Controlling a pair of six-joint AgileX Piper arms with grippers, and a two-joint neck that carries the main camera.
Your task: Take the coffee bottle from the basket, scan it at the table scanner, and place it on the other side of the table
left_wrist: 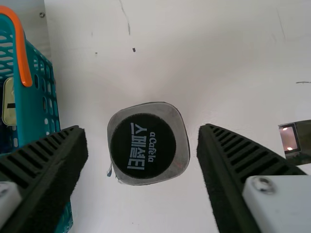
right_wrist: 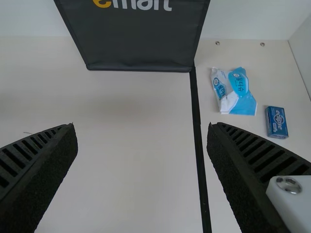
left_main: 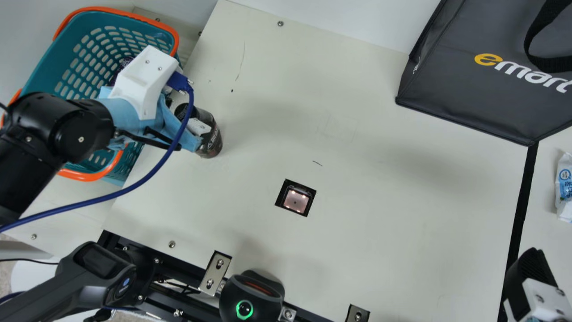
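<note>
Main view, basket: teal perforated plastic with a smooth orange rim, at the far left beside the counter (left_main: 366, 201). The basket (left_main: 44, 67) has the left gripper (left_main: 196, 134) reaching past its right side.
Main view, coffee bottle: dark, rounded and glossy, with pale print down its side; the coffee bottle (left_main: 213, 144) stands upright on the counter just right of the basket, at the left gripper's tips.
Main view, table scanner: a square glass window lit by small lamps, set flush in the counter; the table scanner (left_main: 295, 200) lies nearer and to the right of the bottle.
Main view, bag: black fabric with yellow and white lettering; the bag (left_main: 464, 103) is at the far right.
Main view, near right corner: the right gripper (left_main: 532, 273), white and black.
Left wrist view, label: white lettering, in two scripts, on the bottle's round black top.
Left wrist view, fingers: ribbed and black, the fingers (left_wrist: 43, 167) are spread, one to each side of the bottle's top, with counter visible between it and each.
Right wrist view, fingers: ribbed, released and wide apart.
Right wrist view, packets: a crinkled blue-and-white packet (right_wrist: 235, 92) and a small blue box (right_wrist: 276, 122), both printed, right of a black strip (right_wrist: 198, 136).
</note>
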